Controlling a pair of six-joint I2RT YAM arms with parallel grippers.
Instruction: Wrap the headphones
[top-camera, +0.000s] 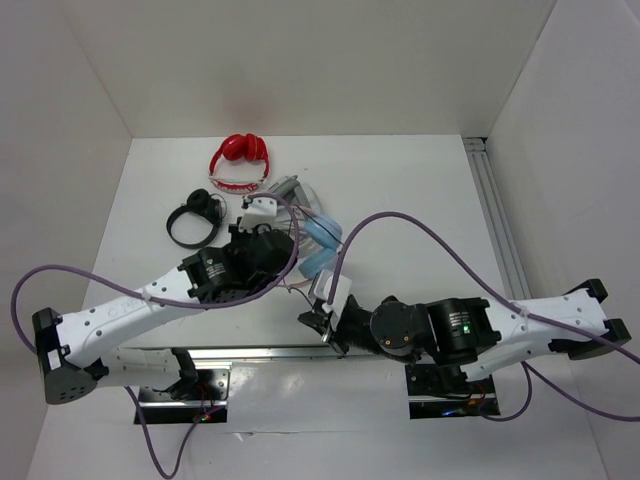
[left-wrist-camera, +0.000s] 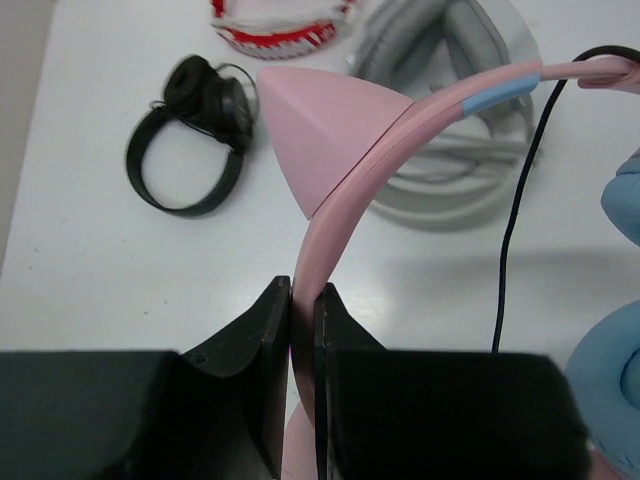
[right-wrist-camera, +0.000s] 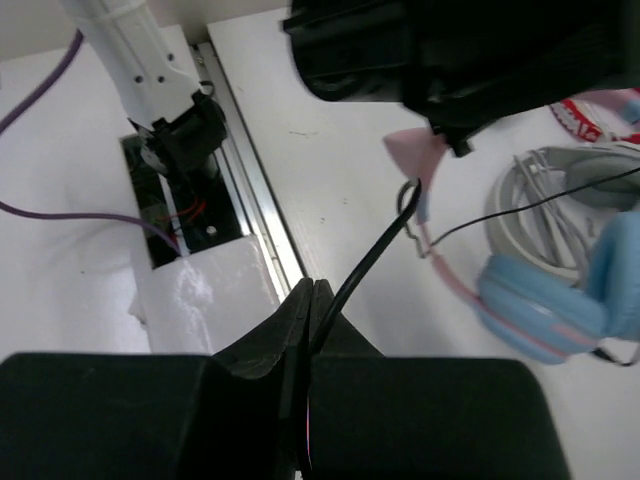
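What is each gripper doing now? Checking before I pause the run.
Left gripper: shut on the pink headband.
Right gripper: shut on the black cable.

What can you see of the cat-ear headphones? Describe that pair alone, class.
The headphones are an over-ear pair with padded light blue ear cups and a smooth pink headband, plastic by the look, bearing a pointed pink cat ear. A thin black cable runs from them. The left gripper is shut on the headband just below that ear. The right gripper pinches the cable.
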